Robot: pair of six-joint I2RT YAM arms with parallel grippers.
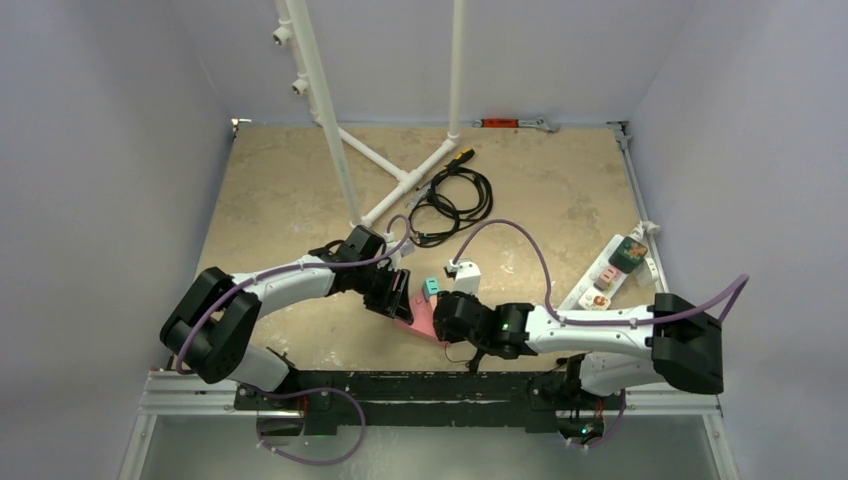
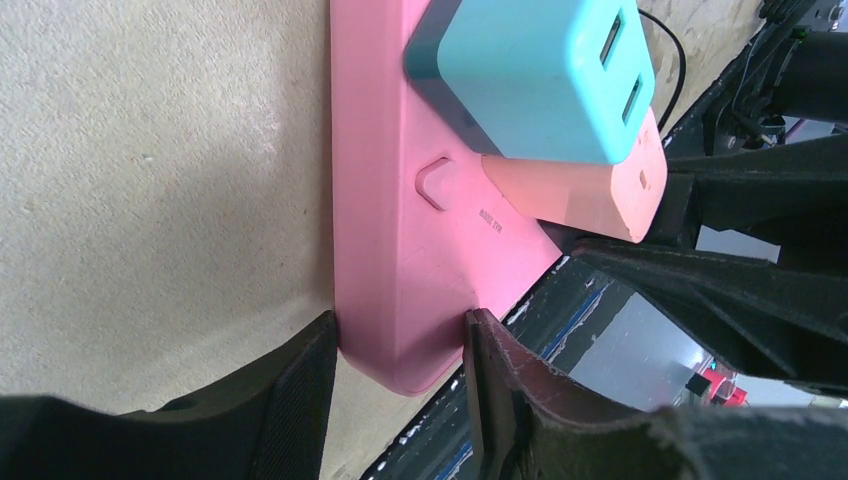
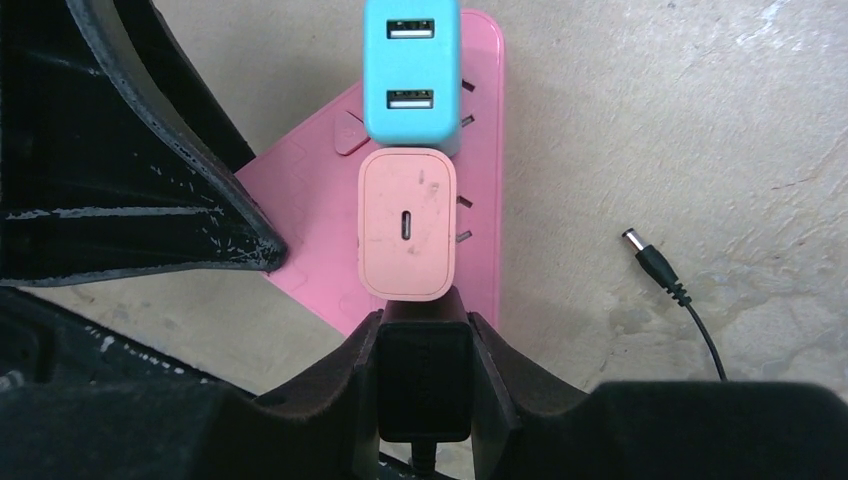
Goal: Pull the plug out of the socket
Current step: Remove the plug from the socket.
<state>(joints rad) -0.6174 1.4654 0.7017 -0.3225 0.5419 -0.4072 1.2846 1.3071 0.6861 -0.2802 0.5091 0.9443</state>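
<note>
The socket is a pink power strip (image 1: 420, 320) lying near the table's front edge, seen close up in the left wrist view (image 2: 400, 240) and the right wrist view (image 3: 482, 200). My left gripper (image 2: 400, 345) is shut across one end of it, with a finger pressed on each long side. A teal USB charger (image 3: 412, 70) and a peach charger (image 3: 407, 222) are plugged into the strip. Beside the peach one stands a black plug (image 3: 423, 380), and my right gripper (image 3: 423, 330) is shut on it. The plug's prongs are hidden.
A loose barrel-tip cable (image 3: 650, 262) lies right of the strip. A white power strip (image 1: 610, 272) with adapters sits at the right edge. A coiled black cable (image 1: 450, 200) and a white pipe frame (image 1: 400, 175) lie behind.
</note>
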